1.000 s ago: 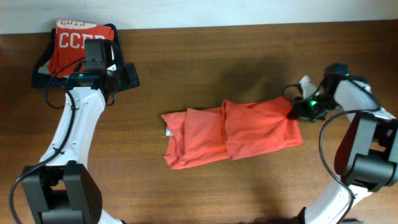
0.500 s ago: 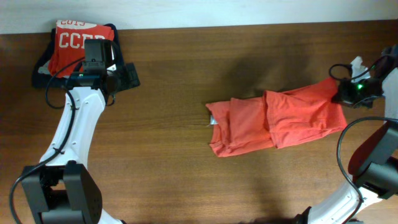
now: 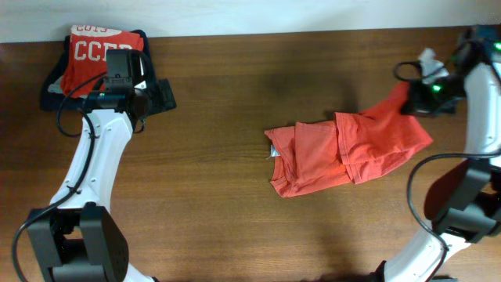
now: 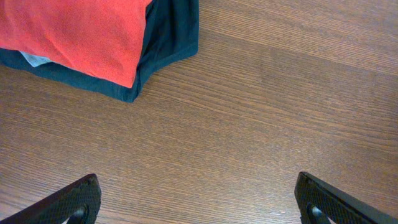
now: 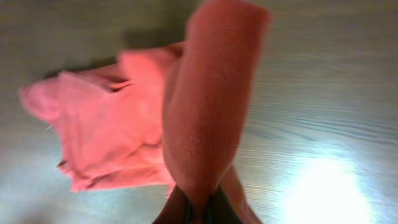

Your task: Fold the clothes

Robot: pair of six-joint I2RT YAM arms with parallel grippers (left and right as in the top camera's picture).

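The clothes, an orange-red T-shirt (image 3: 344, 150), lie bunched in folds right of the table's middle, with the right end lifted toward the far right corner. My right gripper (image 3: 412, 100) is shut on that lifted end. In the right wrist view the shirt (image 5: 211, 112) rises as a pinched ridge from between the dark fingers (image 5: 180, 211), and the rest trails off to the left. My left gripper (image 3: 149, 95) hovers at the far left, open, with nothing between its fingertips (image 4: 81, 198) but bare wood.
A folded red shirt lettered "CCER" (image 3: 92, 53) lies on a dark navy folded garment (image 3: 55, 88) at the far left corner; their corner shows as red cloth (image 4: 81, 37) over navy cloth (image 4: 171, 34) in the left wrist view. The table's far edge (image 3: 250, 31) meets a white wall.
My right gripper has pulled the T-shirt's end rightward and then up toward the far right corner, dragging the whole shirt to the right. The left arm has not moved.
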